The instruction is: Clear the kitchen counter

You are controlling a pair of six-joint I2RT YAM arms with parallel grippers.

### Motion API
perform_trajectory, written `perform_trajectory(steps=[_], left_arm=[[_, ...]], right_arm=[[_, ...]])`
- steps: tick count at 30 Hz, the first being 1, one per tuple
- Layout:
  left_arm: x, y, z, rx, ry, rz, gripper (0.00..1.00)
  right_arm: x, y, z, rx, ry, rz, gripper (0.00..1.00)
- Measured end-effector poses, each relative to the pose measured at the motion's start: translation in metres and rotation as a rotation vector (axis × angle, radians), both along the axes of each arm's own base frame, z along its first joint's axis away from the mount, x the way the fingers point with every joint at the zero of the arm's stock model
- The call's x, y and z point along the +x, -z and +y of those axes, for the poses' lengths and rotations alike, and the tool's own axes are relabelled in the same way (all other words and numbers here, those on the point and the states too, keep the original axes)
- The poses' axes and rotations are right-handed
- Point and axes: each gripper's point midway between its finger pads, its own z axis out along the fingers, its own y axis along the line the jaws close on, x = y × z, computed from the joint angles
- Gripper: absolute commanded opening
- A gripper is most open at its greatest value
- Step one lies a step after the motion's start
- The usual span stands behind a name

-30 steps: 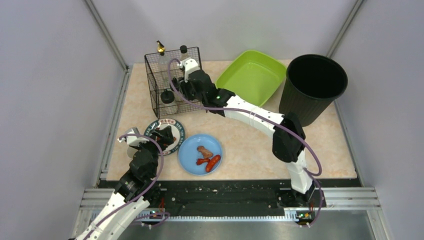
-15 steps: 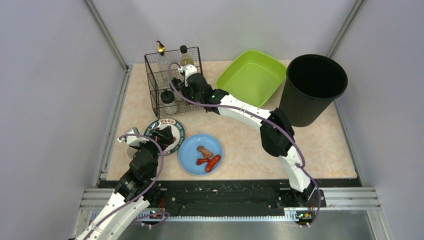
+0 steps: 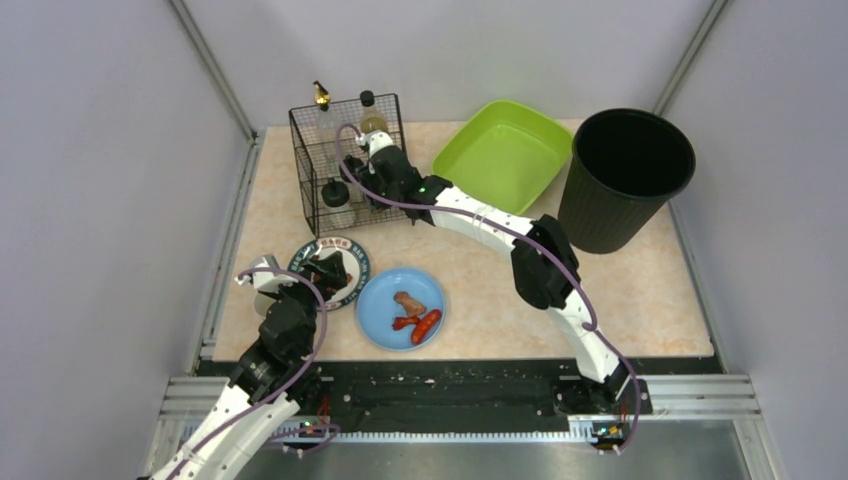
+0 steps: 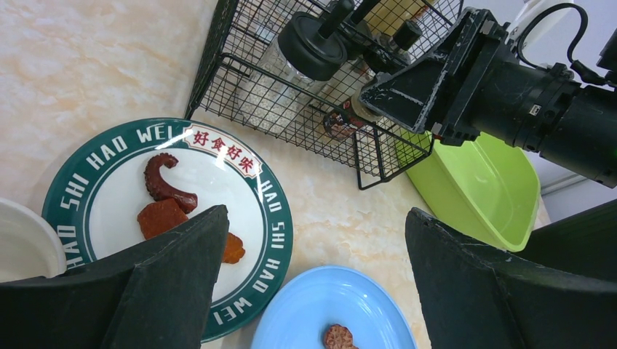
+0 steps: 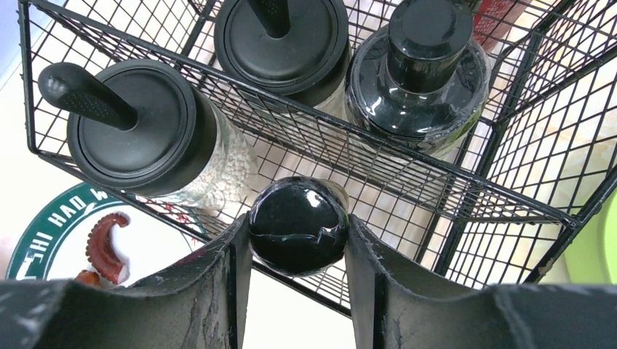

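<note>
While right jaws clamp black-capped bottle [image 5: 298,225], wire rack [image 3: 312,170] rim crowds close

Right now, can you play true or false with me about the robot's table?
The right tool is shut on a black-capped bottle. True.
The sausages are in the black bin. False: they lie on the blue plate.
The left tool is open. True.
The black-lidded jars stand in the green tub. False: they stand in the wire basket.
</note>
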Motion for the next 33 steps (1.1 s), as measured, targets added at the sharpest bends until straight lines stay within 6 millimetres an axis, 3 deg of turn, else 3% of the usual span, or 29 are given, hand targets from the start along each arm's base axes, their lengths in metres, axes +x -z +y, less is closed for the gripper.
perform_trajectory(steps=[7, 14, 17, 21, 28, 31, 33], left_arm=[[0.0, 0.0, 0.0, 0.0, 0.0, 0.0, 0.95], [0.0, -0.001, 0.0, -0.002, 0.0, -0.003, 0.95], [0.0, -0.001, 0.0, -0.002, 0.0, -0.003, 0.95], [0.0, -0.001, 0.0, -0.002, 0.0, -0.003, 0.95], [0.0, -0.001, 0.0, -0.003, 0.0, -0.004, 0.95], [0.001, 0.0, 0.0, 0.0, 0.0, 0.0, 0.95], [0.001, 0.0, -0.001, 0.001, 0.0, 0.001, 0.95]], right_arm=[[-0.003, 0.003, -0.001, -0.004, -0.004, 0.017, 0.63], [-0.004, 0.001, 0.0, 0.001, -0.008, 0.02, 0.67], [-0.007, -0.008, -0.002, 0.011, -0.013, 0.014, 0.68], [-0.024, -0.04, -0.016, 0.031, -0.025, -0.012, 0.68], [-0.067, -0.132, -0.06, 0.15, -0.023, -0.15, 0.68], [-0.085, -0.147, -0.083, 0.181, -0.016, -0.183, 0.68], [-0.093, -0.144, -0.095, 0.179, -0.01, -0.185, 0.68]])
